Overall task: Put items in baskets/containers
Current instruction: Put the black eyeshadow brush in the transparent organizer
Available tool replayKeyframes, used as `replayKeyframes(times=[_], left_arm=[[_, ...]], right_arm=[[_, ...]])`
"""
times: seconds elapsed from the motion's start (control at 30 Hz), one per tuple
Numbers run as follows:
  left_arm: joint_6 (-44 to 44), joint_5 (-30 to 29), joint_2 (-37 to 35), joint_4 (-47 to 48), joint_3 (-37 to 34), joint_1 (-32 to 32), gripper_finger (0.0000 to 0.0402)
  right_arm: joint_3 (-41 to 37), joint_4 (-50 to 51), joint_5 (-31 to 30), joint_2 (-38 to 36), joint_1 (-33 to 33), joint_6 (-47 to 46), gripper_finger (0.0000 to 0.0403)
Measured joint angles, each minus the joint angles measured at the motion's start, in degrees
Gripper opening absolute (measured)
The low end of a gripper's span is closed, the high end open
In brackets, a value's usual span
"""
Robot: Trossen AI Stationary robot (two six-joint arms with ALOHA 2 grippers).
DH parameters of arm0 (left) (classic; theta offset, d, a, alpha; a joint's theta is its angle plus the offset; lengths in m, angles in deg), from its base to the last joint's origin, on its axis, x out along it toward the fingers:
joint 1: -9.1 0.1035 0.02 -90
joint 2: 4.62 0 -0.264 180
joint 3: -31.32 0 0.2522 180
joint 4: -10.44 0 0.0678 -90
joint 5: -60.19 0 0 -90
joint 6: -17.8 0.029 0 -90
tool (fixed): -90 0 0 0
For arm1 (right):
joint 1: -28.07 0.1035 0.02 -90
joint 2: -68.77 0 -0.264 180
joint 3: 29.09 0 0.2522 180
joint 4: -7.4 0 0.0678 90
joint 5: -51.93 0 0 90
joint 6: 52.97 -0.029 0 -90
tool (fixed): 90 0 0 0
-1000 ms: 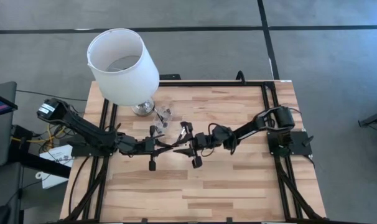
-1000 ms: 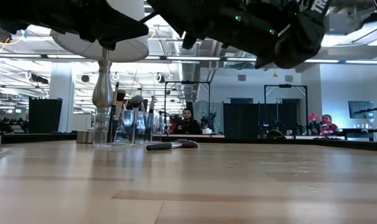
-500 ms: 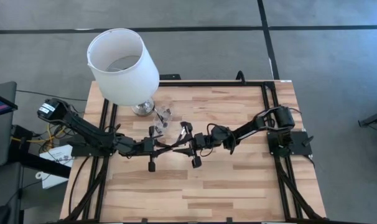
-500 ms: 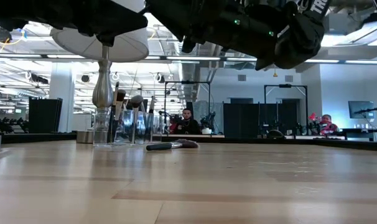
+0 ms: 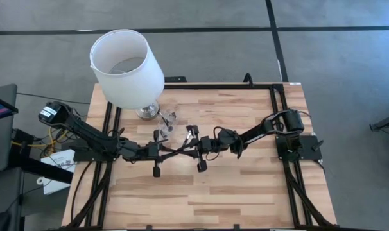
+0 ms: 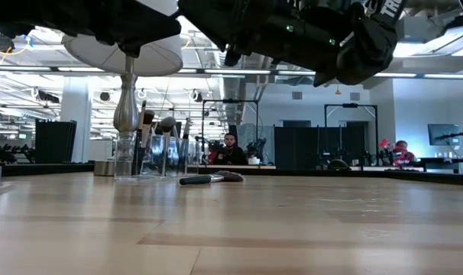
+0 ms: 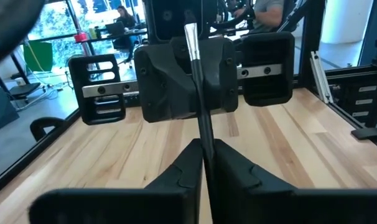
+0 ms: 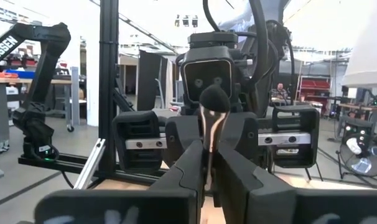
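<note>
1 brush (image 7: 201, 93) pinched from both ends mid-air by left tool (image 7: 204, 163) and right tool (image 8: 207, 171), both clamped narrow. Risk: if pulled unevenly, brush is dropped on bench (image 5: 246, 192), cup (image 5: 168, 120) missed.

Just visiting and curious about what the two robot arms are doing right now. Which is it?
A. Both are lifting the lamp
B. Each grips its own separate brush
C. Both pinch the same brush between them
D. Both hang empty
C: both wrist views show the left gripper and right gripper pinching one brush from opposite ends above the table.

Both grippers (image 5: 180, 149) face to face — fingers pinched
</note>
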Motion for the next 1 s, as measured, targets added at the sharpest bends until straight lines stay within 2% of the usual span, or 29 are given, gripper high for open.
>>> replayKeyframes(times=[0.13,0.27,0.4,0.47,0.53,0.67,0.77,0.9,1.0], left_arm=[[0.0,-0.3,0.0,0.2,0.0,0.0,0.0052],[0.0,-4.2,0.0,0.8,0.0,0.0,0.0077],[0.2,-9.0,0.0,3.6,0.0,0.0,0.0100],[0.2,-11.7,0.0,4.4,-0.1,0.0,0.0110],[0.0,-13.0,0.0,3.8,0.0,-0.3,0.0118],[0.0,-13.2,-0.5,4.0,0.0,-1.4,0.0125],[-0.2,-13.6,-0.9,4.6,0.0,-2.0,0.0126],[-3.1,-11.2,-0.9,10.5,0.0,-2.9,0.0124],[-11.5,-8.7,-0.8,18.3,0.0,-3.3,0.0110]], right_arm=[[0.0,0.4,-0.5,0.0,0.0,-0.2,0.0011],[0.0,1.1,-3.0,0.0,0.0,-4.9,0.0014],[0.0,13.8,-7.5,-3.2,0.1,-6.7,0.0014],[0.0,23.2,-10.5,-6.1,0.3,-5.8,0.0008],[-0.2,28.4,-14.9,-8.8,0.7,-4.8,0.0007],[0.0,32.6,-25.0,-15.9,0.6,-2.7,0.0014],[0.2,36.5,-31.1,-18.2,-0.7,1.1,0.0010],[4.7,40.0,-31.6,-16.6,-3.3,0.5,0.0007],[9.9,46.0,-29.3,-10.9,-4.8,0.0,0.0010]])
